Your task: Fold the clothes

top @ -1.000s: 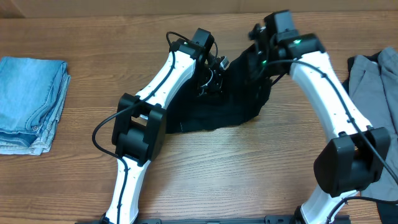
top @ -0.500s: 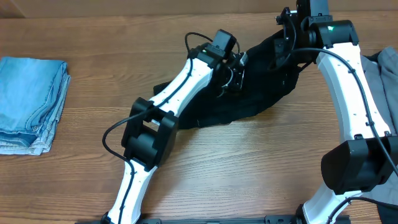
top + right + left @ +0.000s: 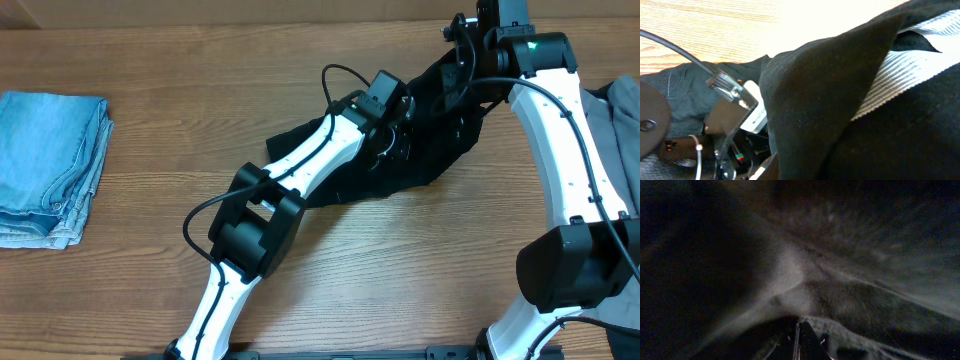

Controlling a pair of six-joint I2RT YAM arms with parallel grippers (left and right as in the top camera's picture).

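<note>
A black garment (image 3: 440, 150) lies bunched on the wooden table, right of centre. My left gripper (image 3: 398, 128) is shut on a fold of it; dark cloth (image 3: 840, 280) fills the left wrist view, pinched at the jaws (image 3: 799, 340). My right gripper (image 3: 462, 72) holds the garment's upper right part raised off the table. In the right wrist view the black cloth (image 3: 830, 90), with a grey striped inner band, drapes over the jaws (image 3: 782, 170) and hides most of them. The two grippers are close together.
A folded stack of blue jeans (image 3: 50, 165) lies at the table's left edge. A grey garment (image 3: 612, 130) lies at the right edge. The left arm's wrist and cable (image 3: 730, 115) sit close by in the right wrist view.
My left gripper has moved right with the black cloth, closing on the right gripper. The right gripper moved right a second ago and has since held still.
</note>
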